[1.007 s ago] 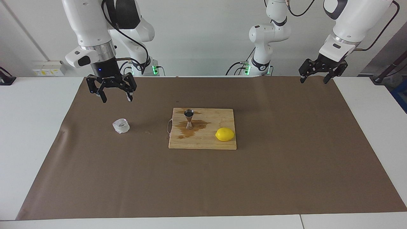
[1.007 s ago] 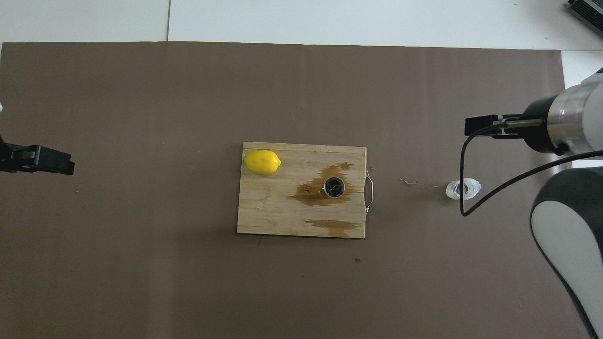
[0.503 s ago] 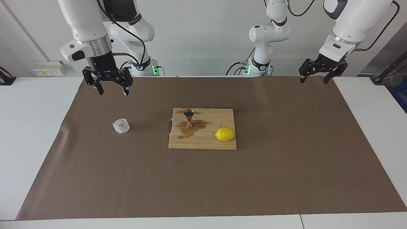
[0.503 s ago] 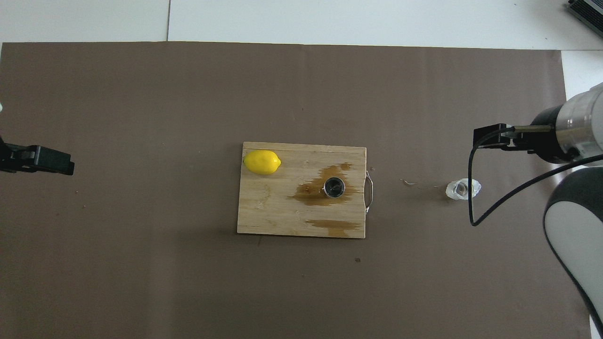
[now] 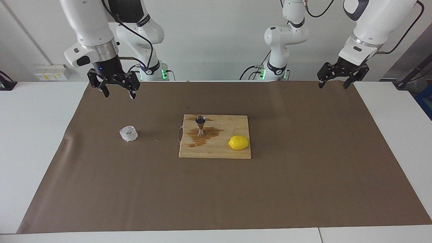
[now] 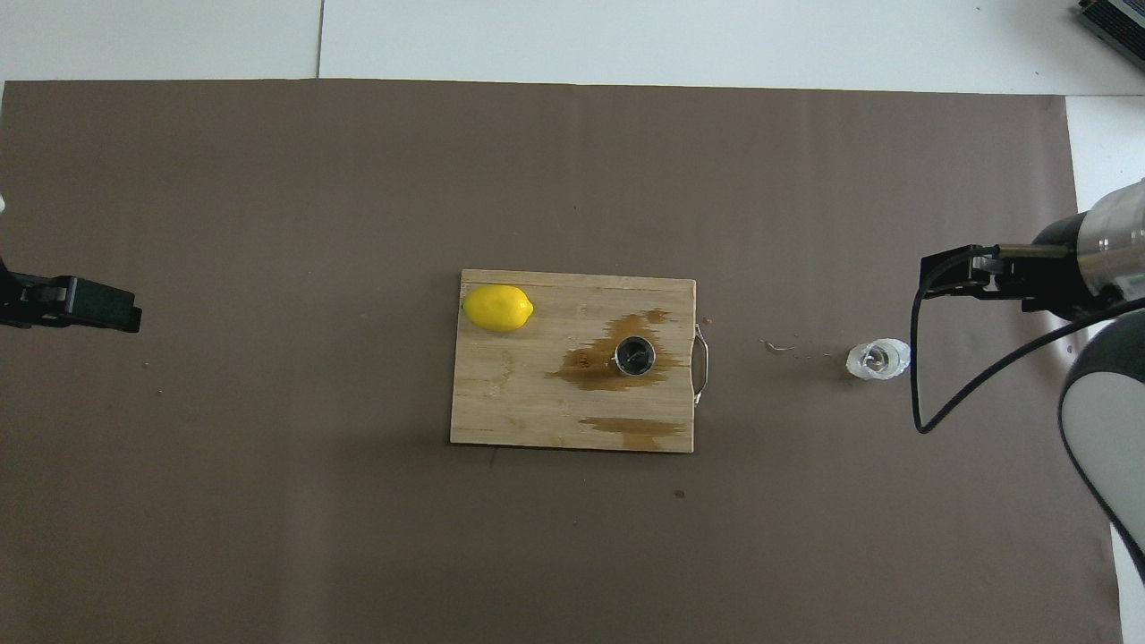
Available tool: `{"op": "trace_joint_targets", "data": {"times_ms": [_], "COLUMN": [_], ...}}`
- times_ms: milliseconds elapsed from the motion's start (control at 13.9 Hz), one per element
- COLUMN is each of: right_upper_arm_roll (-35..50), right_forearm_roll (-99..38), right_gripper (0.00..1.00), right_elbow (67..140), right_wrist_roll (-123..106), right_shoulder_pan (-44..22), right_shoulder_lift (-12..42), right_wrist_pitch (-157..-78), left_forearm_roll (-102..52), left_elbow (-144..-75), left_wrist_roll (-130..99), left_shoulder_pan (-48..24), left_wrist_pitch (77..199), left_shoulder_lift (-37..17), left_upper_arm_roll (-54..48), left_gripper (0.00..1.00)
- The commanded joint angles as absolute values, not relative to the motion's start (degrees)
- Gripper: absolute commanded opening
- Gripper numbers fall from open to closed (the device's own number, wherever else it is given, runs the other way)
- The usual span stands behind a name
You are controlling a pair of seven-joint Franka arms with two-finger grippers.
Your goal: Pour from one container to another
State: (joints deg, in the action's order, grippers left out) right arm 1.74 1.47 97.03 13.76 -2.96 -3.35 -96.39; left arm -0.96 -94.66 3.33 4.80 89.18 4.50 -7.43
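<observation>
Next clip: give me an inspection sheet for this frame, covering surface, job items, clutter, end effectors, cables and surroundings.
Surface: brown mat on white table; brown spill on the cutting board.
Job items: cup upright on the mat toward the right arm's end; jigger upright on the board, in the spill.
Clutter: lemon on the board.
End effectors: right end effector open, empty, raised over the mat; left end effector open, empty, waiting.
Cables: black cable loops from the right arm.
Surroundings: wall sockets.
</observation>
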Motion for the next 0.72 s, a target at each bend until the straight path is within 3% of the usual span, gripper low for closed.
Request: {"op": "trace_joint_targets", "data": {"times_ms": [0, 647], "right_upper_arm_roll": [0.1, 0.3], "right_forearm_roll": [2.7, 2.5], "right_gripper": [1.0, 1.0], "right_elbow": [98.7, 99.2], "right_wrist_roll": [15.4, 15.1], "right_shoulder_pan": [-4.4, -4.4], "right_shoulder_lift": [-4.9, -5.4], "right_wrist_pitch": [-95.7, -93.5], "left_forearm_roll": [-0.7, -0.7], "left_elbow": [-95.1, -95.1], "left_wrist_roll": [3.7, 3.7], "left_shoulder_pan": [4.7, 4.7], "left_wrist_pitch": [88.4, 88.4], "left_shoulder_lift": [5.4, 5.4], "left_upper_arm_roll": [-7.2, -7.2], "left_gripper": [1.0, 1.0]}}
